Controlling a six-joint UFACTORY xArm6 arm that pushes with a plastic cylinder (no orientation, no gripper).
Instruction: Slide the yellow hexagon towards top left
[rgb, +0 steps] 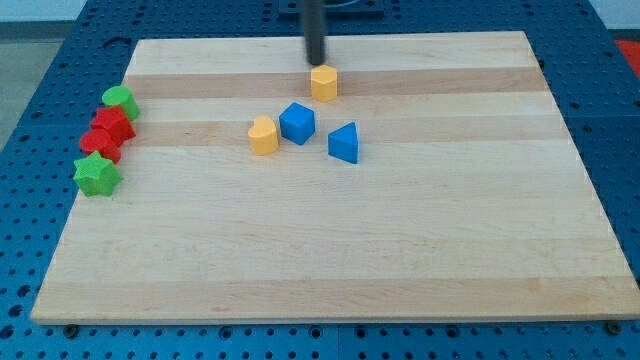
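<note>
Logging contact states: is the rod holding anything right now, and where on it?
Nothing is held. My tip has no grasp; it sits just above the yellow hexagon in the view, close to its top edge; contact cannot be told.

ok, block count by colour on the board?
Yellow: 2, the yellow hexagon just below my tip, and a yellow block
Blue: 2, blue cube, blue triangular block
Red: 2
Green: 2
Total: 8

Yellow hexagon (323, 82) sits flat near board's top centre.
</note>
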